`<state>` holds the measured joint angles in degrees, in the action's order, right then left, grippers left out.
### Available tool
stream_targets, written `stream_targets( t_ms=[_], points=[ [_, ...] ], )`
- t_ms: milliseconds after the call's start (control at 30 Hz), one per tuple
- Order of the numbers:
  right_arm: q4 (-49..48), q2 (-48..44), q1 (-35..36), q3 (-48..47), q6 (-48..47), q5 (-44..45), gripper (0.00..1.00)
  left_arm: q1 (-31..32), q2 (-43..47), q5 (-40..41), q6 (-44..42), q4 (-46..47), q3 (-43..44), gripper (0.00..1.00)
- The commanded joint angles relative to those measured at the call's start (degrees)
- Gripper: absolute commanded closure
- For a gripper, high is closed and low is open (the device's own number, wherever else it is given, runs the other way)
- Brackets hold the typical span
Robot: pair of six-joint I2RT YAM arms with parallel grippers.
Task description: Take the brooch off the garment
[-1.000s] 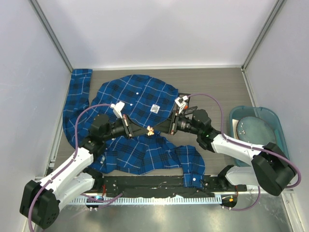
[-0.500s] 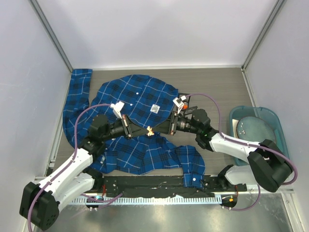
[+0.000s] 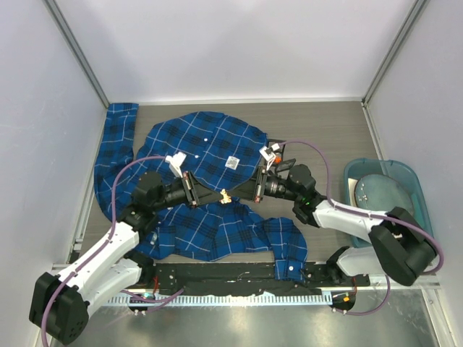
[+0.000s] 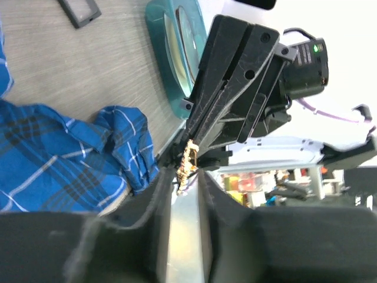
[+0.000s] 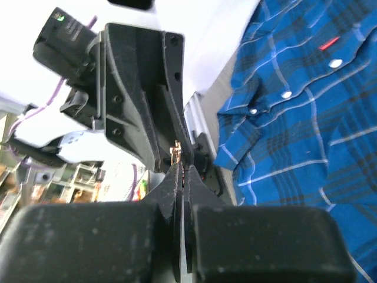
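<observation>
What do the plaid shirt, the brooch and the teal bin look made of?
Shirt: soft woven cloth, matte; it wrinkles and folds. Brooch: likely metal, gold-coloured, too small to be sure. Bin: probably plastic, with smooth, glossy teal walls.

The overhead view is bright, even and sharp, with faint glare on the metal sheet (image 3: 239, 324) at the bottom edge. Both wrist views burn to white in their upper parts, and the near fingers (image 4: 118, 236) are dark and blurred.
</observation>
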<state>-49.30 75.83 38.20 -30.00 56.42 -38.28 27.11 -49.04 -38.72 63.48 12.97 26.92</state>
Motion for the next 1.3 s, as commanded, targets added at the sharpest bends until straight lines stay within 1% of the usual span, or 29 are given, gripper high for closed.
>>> stream_targets(
  t_ms=[0,33,67,100,133,167,200,233,267,300,333,367,400,500,667,767,900,1100,1267],
  points=[
    [21.8,-7.6,0.0,-1.3,-9.1,11.6,0.99,0.1,1.4,3.4,-2.1,-6.7,3.1,0.58],
    [26.9,-8.9,0.0,-2.7,-13.7,14.5,0.99,0.1,2.4,4.3,-2.6,-8.4,3.7,0.45],
    [31.9,-11.9,0.0,-3.4,-16.1,21.3,0.99,0.1,2.9,5.9,-3.4,-10.8,4.0,0.41],
    [41.6,-13.2,0.0,-4.3,-18.0,25.1,0.99,0.0,3.5,6.8,-4.1,-12.2,4.4,0.38],
    [45.8,-14.6,-0.1,-5.7,-21.8,28.7,0.99,0.0,4.9,7.9,-4.8,-16.4,5.6,0.36],
    [49.9,-15.5,-0.3,-6.6,-23.5,36.4,0.99,0.0,5.4,9.1,-6.7,-18.5,6.6,0.35],
    [58.9,-16.8,-0.4,-7.5,-24.9,41.1,0.99,0.1,6.1,11.3,-7.8,-20.8,7.5,0.34],
    [62.7,-16.9,-0.4,-9.9,-26.8,45.7,0.99,0.0,6.4,12.6,-9.2,-25.6,8.5,0.34],
    [66.1,-16.9,-0.4,-11.0,-29.6,49.4,0.99,0.0,6.8,13.7,-10.6,-27.8,10.9,0.33],
    [71.6,-16.2,-0.4,-12.0,-30.7,56.6,0.99,0.0,6.8,14.9,-13.1,-29.7,11.8,0.33],
    [73.7,-16.0,-0.4,-13.5,-31.7,59.9,0.99,0.1,6.7,15.1,-14.2,-32.5,12.9,0.33],
    [75.3,-15.5,-0.4,-14.0,-33.4,62.9,0.99,0.0,6.0,14.9,-15.1,-33.4,14.3,0.33],
    [76.8,-14.9,-0.4,-14.5,-34.2,68.0,0.99,0.0,5.6,14.0,-16.9,-33.9,14.8,0.33],
    [76.7,-13.3,-0.4,-15.0,-36.6,74.6,0.99,0.1,3.5,12.9,-18.7,-34.5,15.6,0.32],
    [75.5,-5.0,-0.4,-17.1,-37.9,81.9,0.99,0.1,1.5,10.2,-19.6,-33.7,15.6,0.32],
    [71.2,-1.3,-0.5,-16.9,-38.8,85.9,0.99,0.0,1.5,9.3,-19.6,-32.7,15.3,0.32],
    [63.1,1.6,-0.7,-15.8,-41.4,86.4,0.99,0.1,1.6,8.9,-21.3,-34.0,16.0,0.32],
    [55.9,6.4,-1.9,-15.7,-43.9,84.8,0.99,0.0,2.5,10.4,-23.7,-37.0,16.6,0.32],
    [52.8,10.5,-3.3,-16.9,-45.1,83.2,0.99,0.1,2.7,10.4,-23.8,-37.5,16.4,0.32]
  ],
)
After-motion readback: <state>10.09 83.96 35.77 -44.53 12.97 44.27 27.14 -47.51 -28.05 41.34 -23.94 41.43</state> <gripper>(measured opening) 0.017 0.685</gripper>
